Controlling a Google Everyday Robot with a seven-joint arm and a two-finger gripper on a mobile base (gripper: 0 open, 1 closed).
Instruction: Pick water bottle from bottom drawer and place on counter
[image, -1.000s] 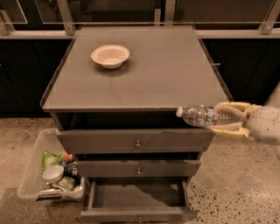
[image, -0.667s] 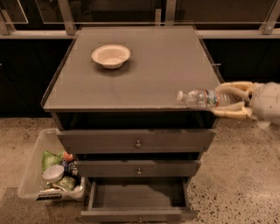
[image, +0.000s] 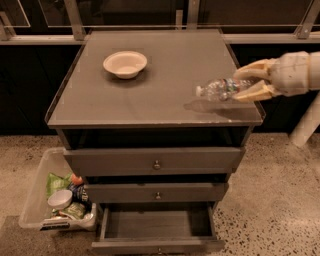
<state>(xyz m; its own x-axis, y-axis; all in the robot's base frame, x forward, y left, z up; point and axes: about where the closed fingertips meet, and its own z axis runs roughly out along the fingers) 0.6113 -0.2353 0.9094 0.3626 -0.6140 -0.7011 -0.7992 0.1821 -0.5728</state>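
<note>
The gripper (image: 243, 86) is seen above the counter's (image: 170, 75) right front corner, its two cream fingers clamped on the water bottle (image: 220, 89). The bottle is held just over the counter's top, roughly level. Its long axis is laid left to right, with the cap pointed left toward the counter's middle. Its label is too small to be read. One white bowl (image: 125, 64) is set on the counter's rear left. Three drawers are counted beneath the counter, and only the bottom drawer (image: 157, 244) is pulled out. One clear bin (image: 35, 200) of packets is placed by the counter's left foot.
</note>
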